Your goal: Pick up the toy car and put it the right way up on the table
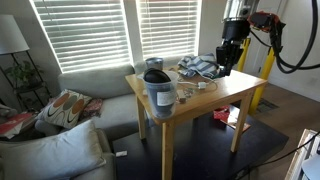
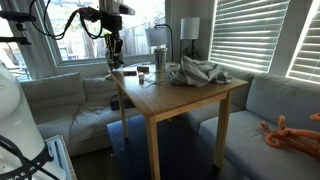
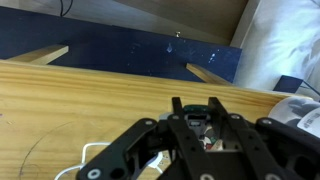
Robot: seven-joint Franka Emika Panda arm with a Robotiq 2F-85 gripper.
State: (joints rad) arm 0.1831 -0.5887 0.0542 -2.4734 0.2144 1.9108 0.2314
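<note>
Exterior view: gripper (image 1: 223, 66) over long edge of wooden table (image 1: 215, 98), away from crumpled cloth (image 1: 198, 68). Toy car not discernible here.

Exterior view: small dark item (image 2: 130, 72) on table just beside gripper (image 2: 113, 60), a block.

Wrist view: fingers (image 3: 178, 106) drawn close around something small with red in it, likely the toy car. Firm hold or not, cannot tell.

Best confirm grip before lifting, then roll wheels downward and lower gently.
</note>
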